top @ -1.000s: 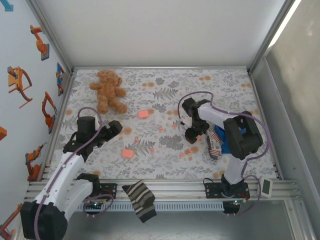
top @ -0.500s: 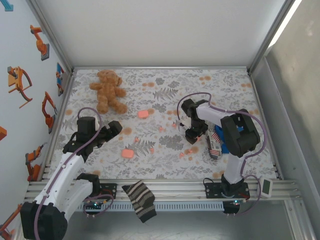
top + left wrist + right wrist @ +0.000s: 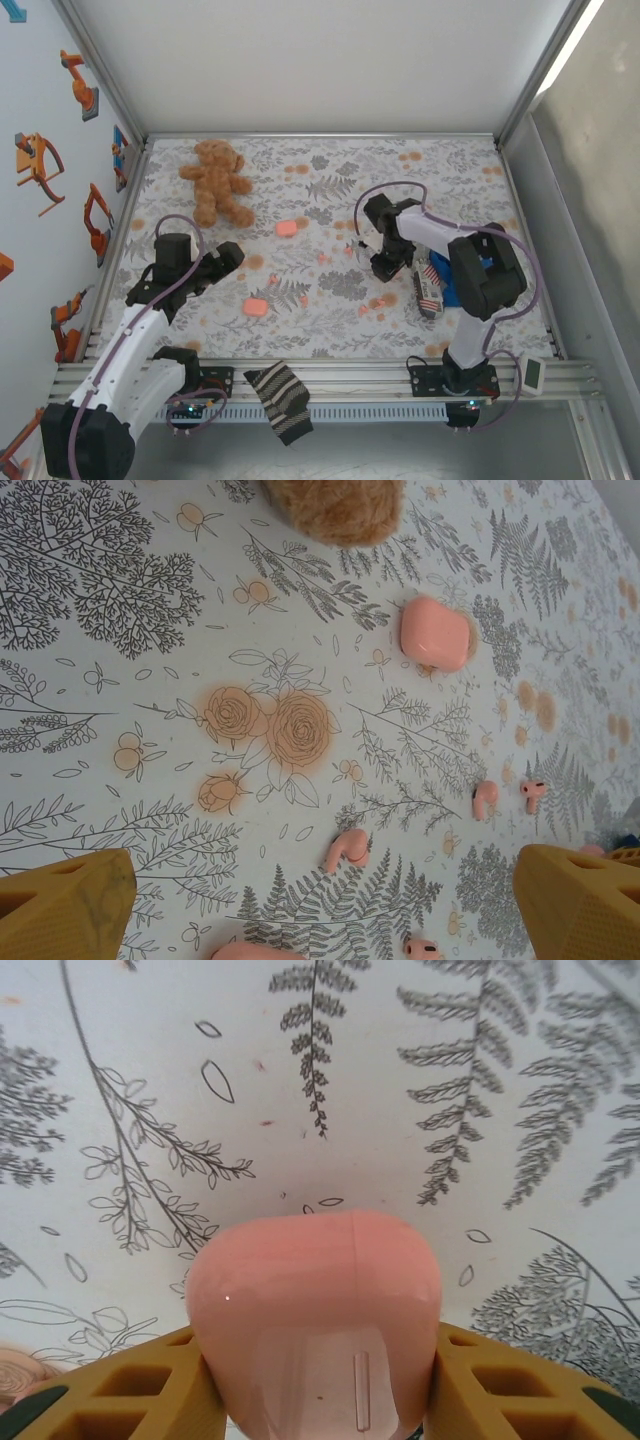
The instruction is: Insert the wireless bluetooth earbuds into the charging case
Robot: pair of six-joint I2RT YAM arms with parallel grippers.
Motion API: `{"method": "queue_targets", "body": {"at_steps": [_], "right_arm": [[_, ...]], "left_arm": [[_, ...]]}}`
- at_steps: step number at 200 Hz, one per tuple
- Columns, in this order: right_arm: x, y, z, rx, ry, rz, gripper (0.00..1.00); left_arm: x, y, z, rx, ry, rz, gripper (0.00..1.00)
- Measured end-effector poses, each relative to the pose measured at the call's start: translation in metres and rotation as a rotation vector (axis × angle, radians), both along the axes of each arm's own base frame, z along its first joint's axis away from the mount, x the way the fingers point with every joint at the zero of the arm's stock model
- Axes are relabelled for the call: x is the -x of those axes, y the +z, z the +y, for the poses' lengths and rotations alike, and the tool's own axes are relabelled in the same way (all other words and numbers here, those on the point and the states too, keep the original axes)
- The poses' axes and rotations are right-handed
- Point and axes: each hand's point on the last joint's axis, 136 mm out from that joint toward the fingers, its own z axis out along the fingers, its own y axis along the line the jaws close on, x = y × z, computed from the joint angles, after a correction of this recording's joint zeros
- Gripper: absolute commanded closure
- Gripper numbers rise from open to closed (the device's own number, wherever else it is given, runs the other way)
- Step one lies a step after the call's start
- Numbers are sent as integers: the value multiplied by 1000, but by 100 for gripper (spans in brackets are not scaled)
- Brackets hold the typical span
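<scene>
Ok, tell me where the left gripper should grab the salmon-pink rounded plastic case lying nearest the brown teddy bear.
Come down from above and pinch the salmon-pink case across its two flatter sides, at mid-body. It lies flat on the floral cloth with bare cloth all round, and its rounded corners would likely slip. The left gripper stands open.

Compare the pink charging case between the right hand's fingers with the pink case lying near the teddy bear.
The charging case sits wedged between the right hand's yellow fingers; the case near the teddy bear lies free on the floral cloth, touched by nothing. The held case shows a seam and a small slot; on the free case no such marks can be made out. Both are salmon-pink, rounded and closed.
</scene>
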Motion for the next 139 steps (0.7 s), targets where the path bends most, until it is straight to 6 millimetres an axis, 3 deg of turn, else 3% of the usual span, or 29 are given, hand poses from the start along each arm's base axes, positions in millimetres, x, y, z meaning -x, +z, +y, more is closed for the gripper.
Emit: {"method": "queue_targets", "body": {"at_steps": [31, 60, 70, 106, 139], "right_arm": [[-7, 34, 6, -72, 3, -111, 65], [-13, 80, 21, -183, 27, -265, 65], [-13, 99, 27, -233, 42, -326, 65], [-8, 165, 47, -386, 106, -530, 67], [2, 203, 58, -484, 155, -629, 67]], "left_arm": [[-3, -1, -5, 15, -18, 20, 4], [-10, 16, -19, 72, -68, -10, 1], [-14, 27, -25, 99, -92, -33, 0], [-25, 80, -55, 197, -206, -139, 11], [-21, 117, -93, 283, -347, -202, 20]]}}
